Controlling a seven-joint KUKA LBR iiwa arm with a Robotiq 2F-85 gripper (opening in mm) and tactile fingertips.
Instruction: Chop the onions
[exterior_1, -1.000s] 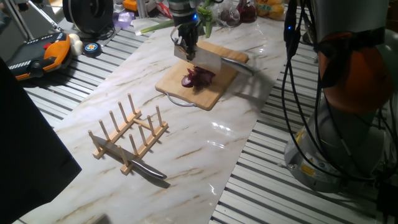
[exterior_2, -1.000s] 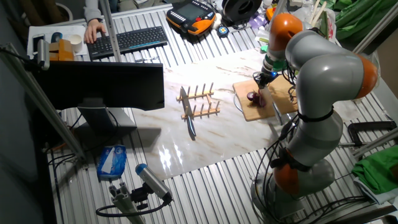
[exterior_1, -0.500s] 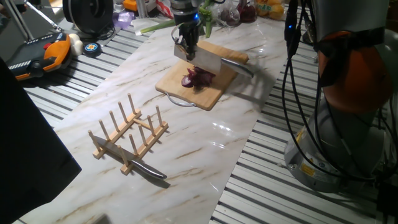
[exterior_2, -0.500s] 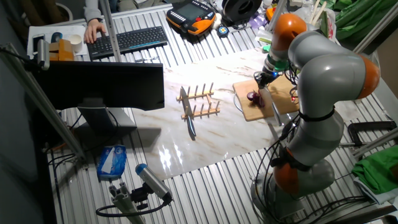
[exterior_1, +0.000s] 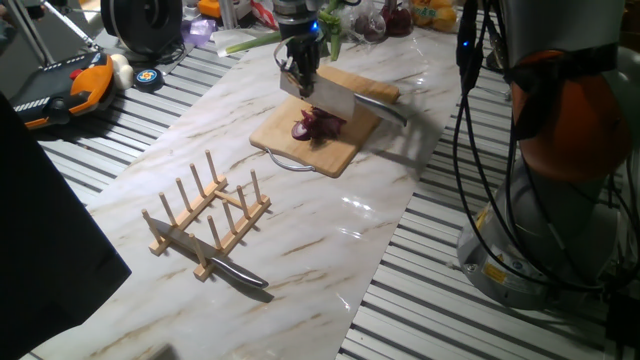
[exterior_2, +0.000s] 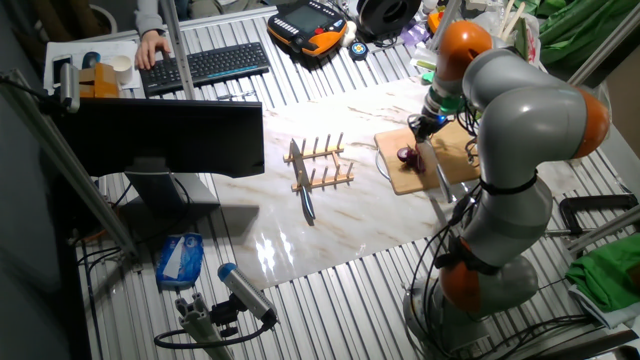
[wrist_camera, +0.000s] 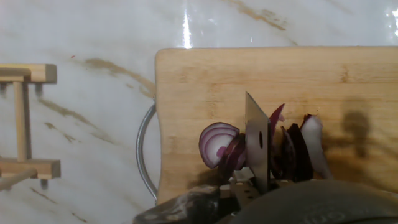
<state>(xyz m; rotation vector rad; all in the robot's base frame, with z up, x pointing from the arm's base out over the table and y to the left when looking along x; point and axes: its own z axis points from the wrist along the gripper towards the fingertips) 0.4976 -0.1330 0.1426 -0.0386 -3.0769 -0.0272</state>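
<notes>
The gripper (exterior_1: 299, 72) is closed on the top of a cleaver's blade, w/ the blade standing in the onions (exterior_1: 318, 124) on the wooden cutting board (exterior_1: 300, 147). Compared to half a sec ago and one sec ago, almost nothing moved: blade and arm are at same place, so I judge the cut is at its bottom or paused, not progressing. In hand view the blade (wrist_camera: 257, 142) splits the pile: one ringed slice lies flat on one side, several thin purple slices (wrist_camera: 292, 151) lean on the other. Chopping looks partly done; pieces are still big. On the marble counter (exterior_1: 330, 235), a wooden rack (exterior_1: 205, 215) w/ a second knife (exterior_1: 235, 270) sits well apart.
</notes>
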